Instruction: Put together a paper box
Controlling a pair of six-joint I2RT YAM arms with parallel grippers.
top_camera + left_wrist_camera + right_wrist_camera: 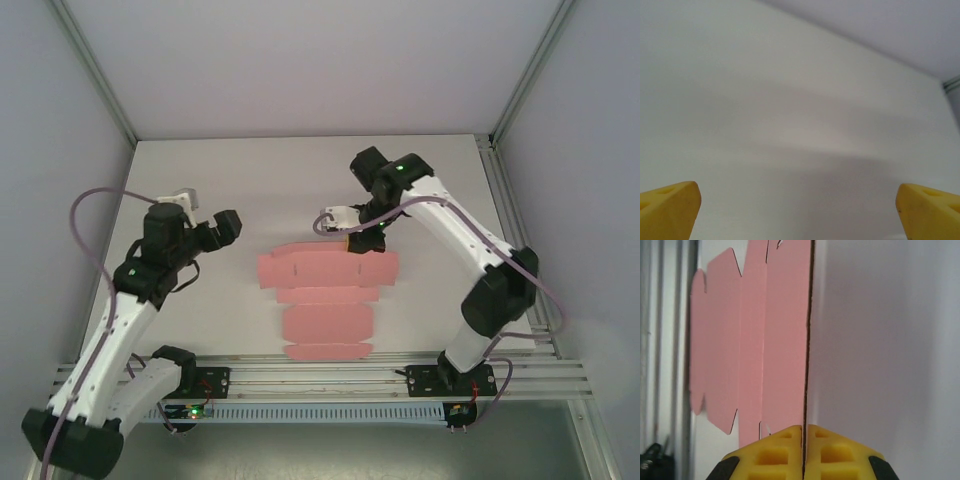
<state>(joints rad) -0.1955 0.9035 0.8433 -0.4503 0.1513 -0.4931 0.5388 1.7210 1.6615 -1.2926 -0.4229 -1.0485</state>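
The white worktop (300, 170) carries the paper box (325, 290), a flat pink die-cut sheet with tabs, lying mid-width and reaching toward the near edge. The right gripper (355, 243) is clenched on the sheet's far edge (780, 340), its yellow fingers (775, 455) pinching the card, which is perhaps lifted slightly there. The left gripper (797, 192) hangs released, fingers spread wide, over bare worktop left of the sheet.

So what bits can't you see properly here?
- Top view: the right gripper covers the edge of the paper box beneath it.
- Right wrist view: the picture's top edge cuts off the paper box.
- Left wrist view: the fingers of the left gripper run off the bottom edge.
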